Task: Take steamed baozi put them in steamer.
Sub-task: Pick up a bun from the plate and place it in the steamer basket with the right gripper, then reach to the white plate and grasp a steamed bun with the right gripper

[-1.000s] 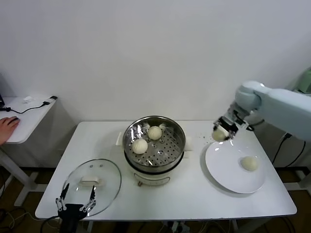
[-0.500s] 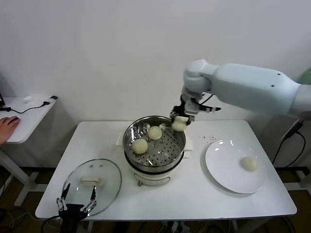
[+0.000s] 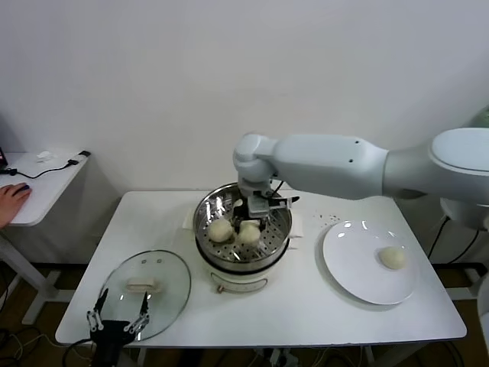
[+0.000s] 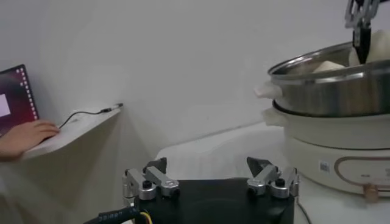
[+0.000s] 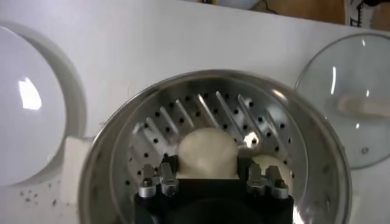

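- White wall backs a white table [image 3: 306,306] in the head view. The steamer [image 3: 243,200] stands mid-table, and the right gripper [image 3: 249,222] reaches down into it, fingers closed on a baozi [image 3: 249,232] just above the perforated tray. A second bun [image 3: 221,229] lies just beside it, a third behind the gripper; the last bun [image 3: 393,258] waits on the plate [image 3: 359,275], well apart. The glass lid [image 3: 145,287] lies near the table's left front corner.
- From the left wrist, the left gripper [image 4: 210,182] hangs parked low with its jaws spread and empty; the steamer wall [image 4: 332,91] rises nearby.
- From the right wrist, the held bun [image 5: 207,152] sits between the fingers [image 5: 161,176] over the tray, the neighbour [image 5: 274,170] close alongside.
- Judging by looks, the buns are light, soft and easily dented, so a gentle grip across the widest part suits them.
- Room is tight near the steel rim and the neighbouring bun; straight up looks clearest.
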Tool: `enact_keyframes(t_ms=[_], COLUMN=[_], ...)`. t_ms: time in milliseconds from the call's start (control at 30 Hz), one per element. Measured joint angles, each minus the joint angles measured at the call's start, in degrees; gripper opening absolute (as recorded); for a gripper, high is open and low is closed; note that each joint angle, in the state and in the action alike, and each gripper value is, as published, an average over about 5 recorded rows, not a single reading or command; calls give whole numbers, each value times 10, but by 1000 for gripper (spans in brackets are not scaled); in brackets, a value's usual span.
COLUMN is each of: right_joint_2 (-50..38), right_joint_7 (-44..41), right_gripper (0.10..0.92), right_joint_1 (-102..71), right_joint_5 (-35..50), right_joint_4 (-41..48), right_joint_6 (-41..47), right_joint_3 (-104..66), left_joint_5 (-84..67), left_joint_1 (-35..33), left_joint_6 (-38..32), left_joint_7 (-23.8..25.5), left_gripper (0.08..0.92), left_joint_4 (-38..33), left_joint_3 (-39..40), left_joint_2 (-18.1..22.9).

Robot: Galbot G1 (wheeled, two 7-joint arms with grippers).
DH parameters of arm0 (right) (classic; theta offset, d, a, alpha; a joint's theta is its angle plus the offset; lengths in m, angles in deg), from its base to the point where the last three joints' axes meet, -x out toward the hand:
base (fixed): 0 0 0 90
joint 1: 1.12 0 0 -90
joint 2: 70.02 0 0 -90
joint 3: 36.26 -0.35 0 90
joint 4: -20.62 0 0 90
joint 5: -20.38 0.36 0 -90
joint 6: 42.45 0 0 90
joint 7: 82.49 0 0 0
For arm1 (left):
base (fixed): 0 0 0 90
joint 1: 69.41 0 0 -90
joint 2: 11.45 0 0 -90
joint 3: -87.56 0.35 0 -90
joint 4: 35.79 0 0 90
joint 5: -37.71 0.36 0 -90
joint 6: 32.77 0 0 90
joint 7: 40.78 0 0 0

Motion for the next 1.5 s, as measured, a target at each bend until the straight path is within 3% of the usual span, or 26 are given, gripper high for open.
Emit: enact_keyframes(t_ms=[367, 633, 1133, 1300, 1500], right_joint_2=[24, 27, -12, -56, -139], right_joint_7=[1, 6, 2, 11, 32], right_gripper=[644, 810, 823, 823, 823], right_joint_1=[-27, -33, 18, 58, 105], right_joint_5=[19, 22, 25, 71, 177], right_joint_4=[22, 30, 44, 54, 43], right_joint_6=[-7, -22, -55, -17, 122], right_joint_3=[15, 11, -20, 2, 64], left_joint_5=[-6, -9, -10, -10, -10], left_joint_1=[0, -1, -6, -9, -11], left_joint_6=[0, -1, -4, -5, -7], left_joint_7=[0, 0, 0, 0, 0], left_gripper=[823, 823, 823, 823, 823], left_joint_4=[6, 9, 6, 2, -2], left_joint_3=[0, 0, 3, 3, 7], left_joint_2=[-1, -3, -7, -9, -8])
